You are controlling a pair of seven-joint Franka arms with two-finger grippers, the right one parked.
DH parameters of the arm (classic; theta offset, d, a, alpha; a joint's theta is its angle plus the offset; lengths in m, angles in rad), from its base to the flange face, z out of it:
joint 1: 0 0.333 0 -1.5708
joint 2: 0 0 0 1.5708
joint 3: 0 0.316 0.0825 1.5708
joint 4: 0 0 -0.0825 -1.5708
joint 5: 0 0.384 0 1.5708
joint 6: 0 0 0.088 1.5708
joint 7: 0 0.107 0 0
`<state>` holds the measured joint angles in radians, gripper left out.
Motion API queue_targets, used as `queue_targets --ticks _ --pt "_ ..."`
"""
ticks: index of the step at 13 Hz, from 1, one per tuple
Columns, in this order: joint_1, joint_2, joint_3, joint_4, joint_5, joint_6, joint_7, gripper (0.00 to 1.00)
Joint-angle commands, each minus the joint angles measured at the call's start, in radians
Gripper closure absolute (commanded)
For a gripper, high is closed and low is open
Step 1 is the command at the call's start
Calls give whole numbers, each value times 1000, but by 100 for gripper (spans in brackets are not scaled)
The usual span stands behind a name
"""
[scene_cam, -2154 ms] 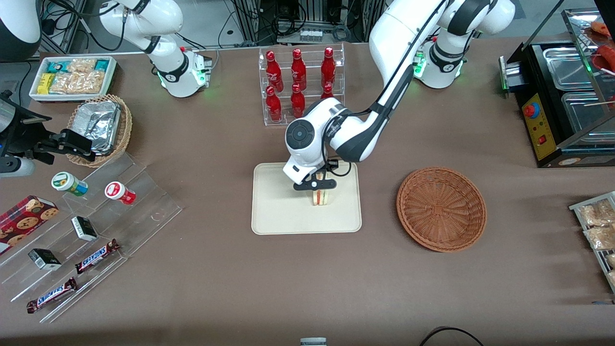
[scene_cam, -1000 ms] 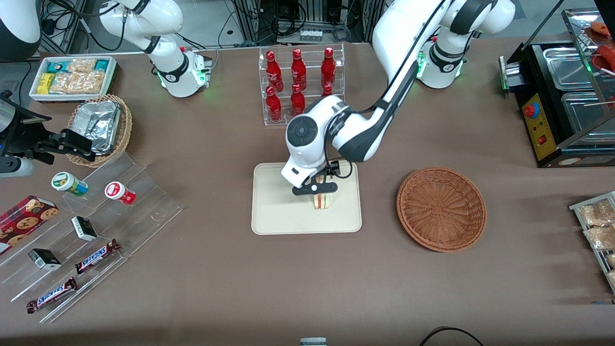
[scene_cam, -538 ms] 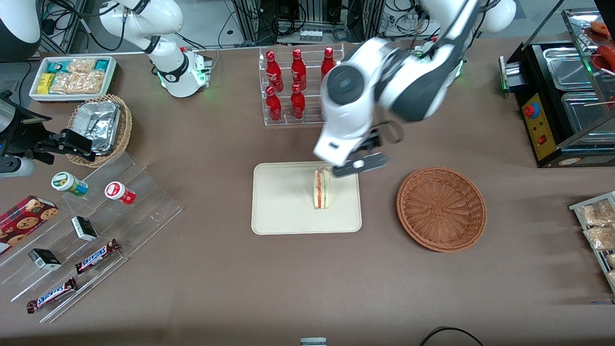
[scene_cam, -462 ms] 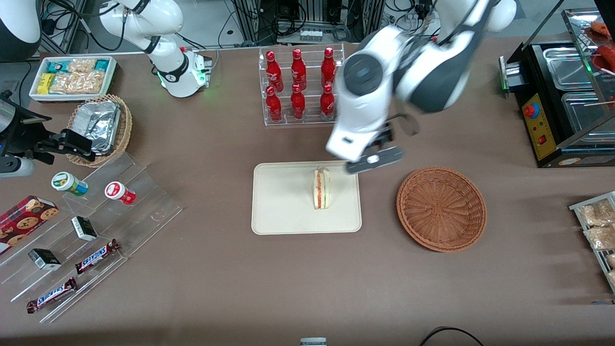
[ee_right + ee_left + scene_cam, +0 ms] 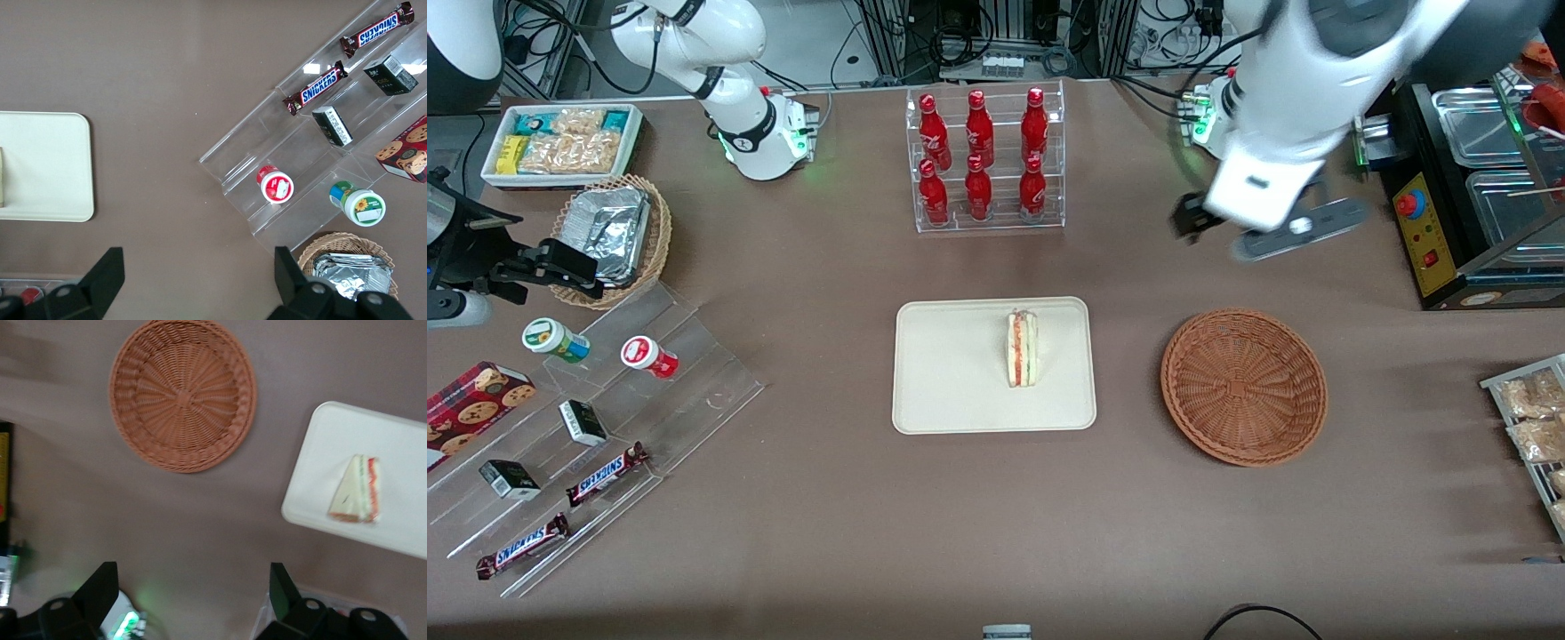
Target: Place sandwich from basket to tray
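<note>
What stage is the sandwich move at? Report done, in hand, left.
Done: the sandwich stands on edge on the tray, and the wicker basket holds nothing. In hand: nothing; the end effector is open and up above the table, farther from the front camera than the basket, toward the working arm's end. Left: nothing of the placement that shows.
</note>
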<state>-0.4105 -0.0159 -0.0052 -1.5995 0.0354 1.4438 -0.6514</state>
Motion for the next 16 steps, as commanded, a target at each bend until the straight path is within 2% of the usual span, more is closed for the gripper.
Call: queue_targets --ticks 1,4,7,13,16 --pt "112 -117 -10 -109 -6 4 166 0" --pt "225 -139 -6 -114 -22 -13 341 0" --pt "340 -142 -6 -109 -72 -7 471 0" --pt "352 -128 -6 -102 -40 0 515 0" --pt "351 -118 -7 -80 -52 0 582 0"
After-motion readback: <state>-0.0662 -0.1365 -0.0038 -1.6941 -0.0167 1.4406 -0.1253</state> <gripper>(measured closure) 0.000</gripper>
